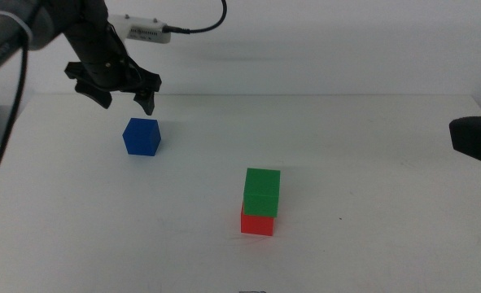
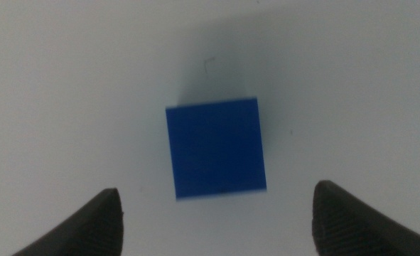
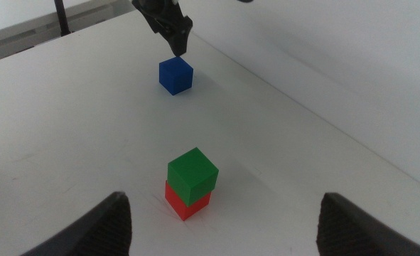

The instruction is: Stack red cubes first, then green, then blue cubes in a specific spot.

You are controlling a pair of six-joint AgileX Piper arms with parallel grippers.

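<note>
A green cube sits on top of a red cube near the table's middle front; the same pair, green cube on red cube, appears in the right wrist view. The blue cube lies alone on the white table toward the back left. My left gripper hangs open just above and behind it, and the left wrist view looks straight down on the blue cube between the spread jaws. My right gripper waits open at the right edge, away from the cubes.
The white tabletop stretches around the stack. A cable and a white connector trail behind the left arm. The table's far edge meets the wall behind.
</note>
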